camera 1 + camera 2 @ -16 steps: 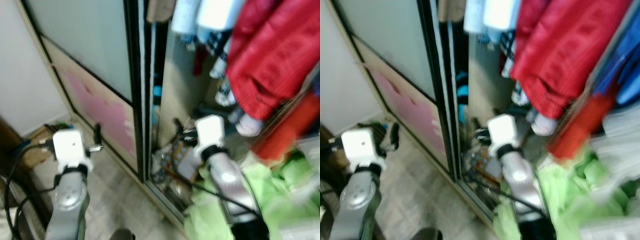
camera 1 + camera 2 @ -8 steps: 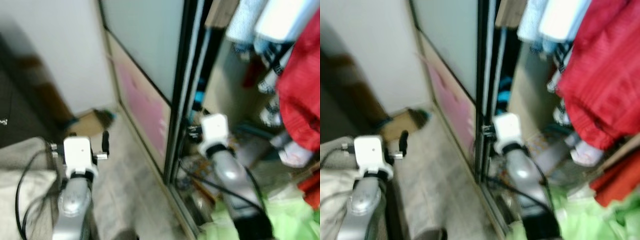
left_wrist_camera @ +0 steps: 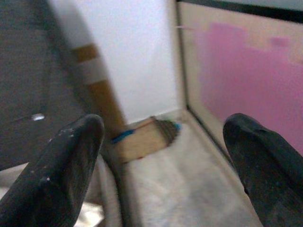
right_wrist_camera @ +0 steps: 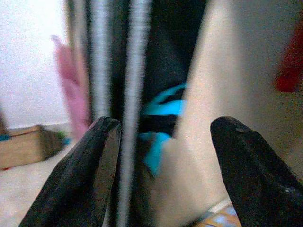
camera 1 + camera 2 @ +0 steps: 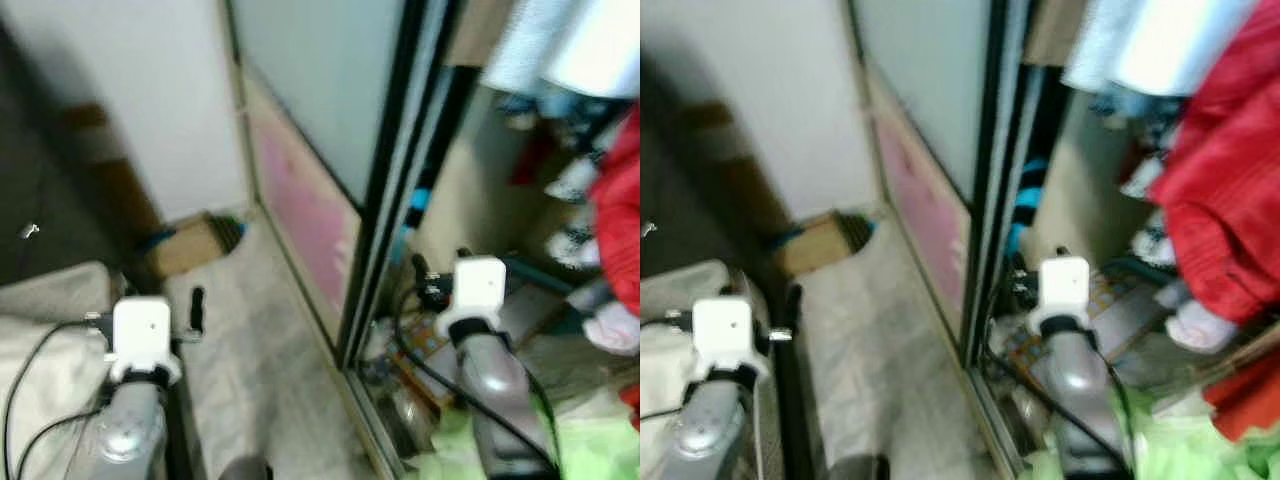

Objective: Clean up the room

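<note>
Both arms are raised before an open wardrobe. The left end effector (image 3: 161,165) is spread wide and empty above the pale floor (image 5: 270,340), aimed at a small cardboard box (image 5: 185,245) in the corner by the white wall. The right end effector (image 4: 163,175), also released and empty, points past the black sliding-door frame (image 5: 385,220) toward a blue cloth (image 4: 158,127) inside; red garments (image 5: 1230,190) hang to its right.

Red garment (image 5: 1230,190) hung inside open wardrobe, pale blue cloth (image 5: 1140,50) beside it. Green fabric (image 5: 1200,450) heaped on the floor below. Cardboard box (image 5: 190,245) lay by the wall.
</note>
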Controlling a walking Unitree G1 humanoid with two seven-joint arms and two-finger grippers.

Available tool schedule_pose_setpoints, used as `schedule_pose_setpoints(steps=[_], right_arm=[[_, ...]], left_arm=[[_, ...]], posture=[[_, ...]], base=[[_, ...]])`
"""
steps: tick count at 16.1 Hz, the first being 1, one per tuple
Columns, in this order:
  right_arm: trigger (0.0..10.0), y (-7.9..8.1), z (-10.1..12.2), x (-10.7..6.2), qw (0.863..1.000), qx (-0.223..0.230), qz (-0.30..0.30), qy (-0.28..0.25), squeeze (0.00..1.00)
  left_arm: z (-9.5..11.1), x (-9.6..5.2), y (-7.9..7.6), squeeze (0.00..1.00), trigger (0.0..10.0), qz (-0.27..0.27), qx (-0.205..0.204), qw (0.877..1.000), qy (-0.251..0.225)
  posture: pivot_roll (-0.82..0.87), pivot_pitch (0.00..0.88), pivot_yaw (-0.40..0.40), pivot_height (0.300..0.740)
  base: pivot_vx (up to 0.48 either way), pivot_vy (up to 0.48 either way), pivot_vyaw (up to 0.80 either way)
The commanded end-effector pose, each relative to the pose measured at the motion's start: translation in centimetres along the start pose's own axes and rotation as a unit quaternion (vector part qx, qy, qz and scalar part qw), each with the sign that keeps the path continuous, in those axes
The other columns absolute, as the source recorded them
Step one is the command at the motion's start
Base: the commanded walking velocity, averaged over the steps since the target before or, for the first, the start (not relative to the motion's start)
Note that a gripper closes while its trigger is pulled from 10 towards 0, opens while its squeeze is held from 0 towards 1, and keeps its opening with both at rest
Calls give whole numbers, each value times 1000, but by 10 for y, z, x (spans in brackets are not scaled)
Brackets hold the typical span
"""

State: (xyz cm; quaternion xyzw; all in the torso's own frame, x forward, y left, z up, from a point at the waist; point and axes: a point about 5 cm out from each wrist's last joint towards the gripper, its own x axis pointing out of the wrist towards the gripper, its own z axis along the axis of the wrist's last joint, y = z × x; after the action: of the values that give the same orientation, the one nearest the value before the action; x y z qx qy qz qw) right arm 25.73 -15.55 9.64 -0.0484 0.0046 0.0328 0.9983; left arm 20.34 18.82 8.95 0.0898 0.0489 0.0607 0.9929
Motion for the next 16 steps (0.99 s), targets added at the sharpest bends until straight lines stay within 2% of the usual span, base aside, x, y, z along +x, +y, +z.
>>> schedule_pose_setpoints(steps=[1,2,4,5,6,7,8,9,11,14,16], right_arm=[[10000,-3,4,1,1000,-2,2,-4,0],[10000,-3,6,2,1000,-4,4,-6,0],[10000,-3,5,2,1000,3,5,0,0],[10000,-1,6,4,1000,4,17,-2,0],[10000,1,6,6,1000,8,27,-1,0],[10000,6,7,6,998,17,61,2,0],[10000,12,9,4,995,6,103,-1,0],[10000,17,9,2,990,7,143,1,0],[10000,18,12,4,988,15,151,-2,0],[10000,23,16,4,986,21,163,-9,0],[10000,14,13,5,991,7,134,-10,0]], left_arm=[[3,3,-4,0,10000,-5,3,1000,-4],[6,6,-4,0,10000,-4,-14,1000,-6],[10,7,-4,0,10000,4,-11,1000,-9],[12,5,-3,0,10000,14,7,1000,-11],[12,3,-2,0,10000,15,2,1000,-12],[11,1,0,0,10000,26,9,1000,-9],[9,-1,4,0,10000,48,30,998,-6],[9,-3,5,0,10000,38,23,999,-6],[8,-4,4,0,10000,43,32,999,-4],[9,-4,1,0,10000,51,21,998,-1],[11,-1,-1,0,10000,47,7,999,-4]], posture=[[-5,0,-7,740],[-5,0,-13,740],[6,0,-21,740],[17,0,-27,740],[21,0,-30,740],[26,0,-37,740],[26,0,-40,740],[22,0,-42,740],[19,0,-50,740],[21,0,-53,740],[26,0,-54,740]], base=[[0,0,800],[0,0,800],[0,0,800],[0,0,800],[0,0,800],[0,0,800],[0,0,800],[0,0,800],[0,0,800],[0,0,800],[0,0,800]])
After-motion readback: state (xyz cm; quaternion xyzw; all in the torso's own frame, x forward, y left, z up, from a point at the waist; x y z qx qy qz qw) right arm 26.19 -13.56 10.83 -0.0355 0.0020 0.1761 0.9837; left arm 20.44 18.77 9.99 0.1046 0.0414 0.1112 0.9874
